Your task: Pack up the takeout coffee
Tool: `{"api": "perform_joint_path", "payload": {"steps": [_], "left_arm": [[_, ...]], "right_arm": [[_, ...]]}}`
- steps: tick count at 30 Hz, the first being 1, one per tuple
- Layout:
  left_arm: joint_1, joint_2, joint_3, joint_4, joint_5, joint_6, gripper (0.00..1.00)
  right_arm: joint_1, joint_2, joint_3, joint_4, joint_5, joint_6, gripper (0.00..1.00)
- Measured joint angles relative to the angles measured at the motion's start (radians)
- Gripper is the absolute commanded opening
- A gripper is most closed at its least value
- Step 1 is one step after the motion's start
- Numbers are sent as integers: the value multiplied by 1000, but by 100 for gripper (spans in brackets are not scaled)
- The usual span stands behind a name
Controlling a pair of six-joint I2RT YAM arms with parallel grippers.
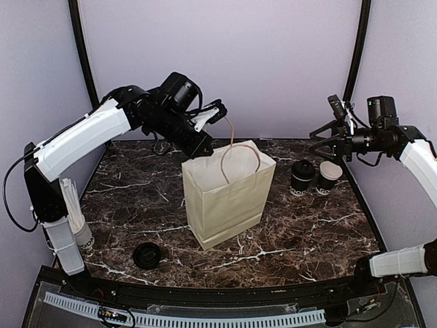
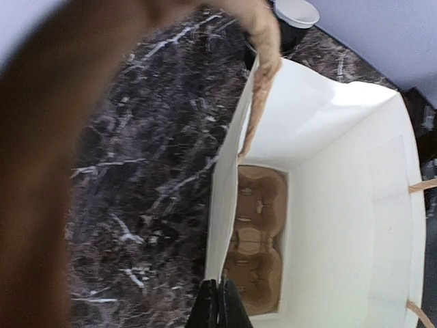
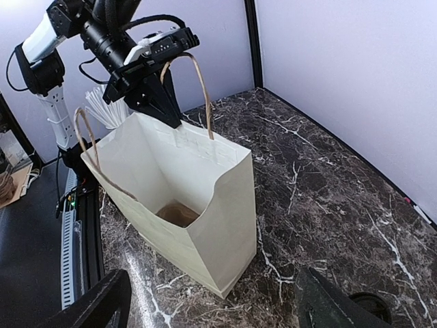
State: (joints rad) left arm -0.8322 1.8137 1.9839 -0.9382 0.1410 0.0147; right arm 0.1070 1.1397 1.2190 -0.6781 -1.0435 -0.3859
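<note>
left claw clamped on the paper bag rim should hold it wide while the right claw, fingers apart, lines up squarely over the lidded coffee

A white paper bag stands upright on the dark marble table. Right of the bag stand the takeout coffee and, just beside it, an unlidded cup. Near-left of the bag lies a loose black lid; farther left, possibly a holder of white sticks.

One bag, one carrier inside it. Right of the bag, two cups: one lidded cup, one open cup. Left of it, one loose lid, one straw bundle.
</note>
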Motion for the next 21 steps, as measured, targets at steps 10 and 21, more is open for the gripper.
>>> {"api": "perform_joint_path", "payload": {"steps": [10, 21], "left_arm": [[-213, -77, -58, 93, -525, 264, 0], [-388, -105, -348, 348, -847, 517, 0]], "right_arm": [[-3, 48, 0, 2, 0, -1, 84], [-3, 61, 0, 2, 1, -3, 84]]}}
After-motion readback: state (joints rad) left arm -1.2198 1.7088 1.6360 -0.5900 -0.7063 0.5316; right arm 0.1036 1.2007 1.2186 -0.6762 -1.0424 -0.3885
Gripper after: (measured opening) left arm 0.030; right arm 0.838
